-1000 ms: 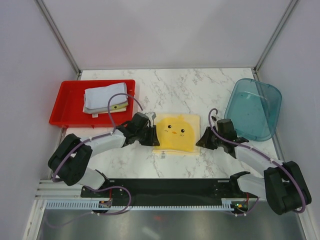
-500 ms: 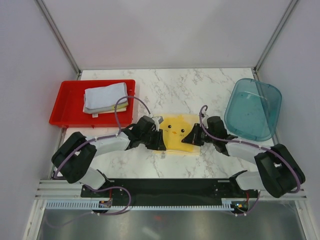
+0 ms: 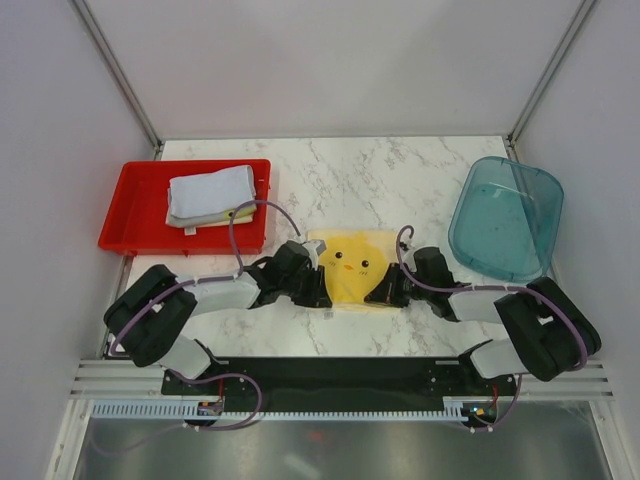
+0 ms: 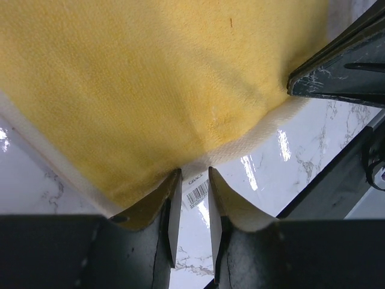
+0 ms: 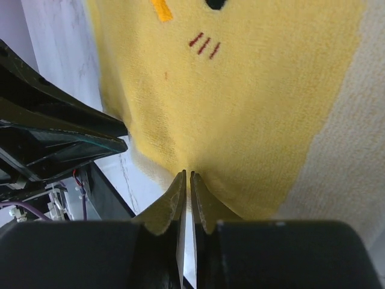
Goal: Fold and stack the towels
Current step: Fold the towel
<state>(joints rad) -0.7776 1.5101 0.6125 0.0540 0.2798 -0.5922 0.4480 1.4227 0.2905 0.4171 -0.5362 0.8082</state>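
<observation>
Left gripper (image 4: pixel 194 171) jaws show narrow gap, tips at near hem of yellow towel (image 3: pixel 350 265), not visibly clamped. Right gripper (image 5: pixel 187 173) almost closed, apparently pinching same hem. Towel lies mid-table (image 3: pixel 350 180) between arms. Likely thin, light, limp, will sag, so hold near corners. Folded towels (image 3: pixel 208 195) in red tray (image 3: pixel 150 245), far left. Teal basket (image 3: pixel 505 215) right.

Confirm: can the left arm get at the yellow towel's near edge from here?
Probably yes. The left gripper sits at the near edge of the yellow towel, jaws slightly apart, nothing blocking it; the right gripper is at the other near corner.
</observation>
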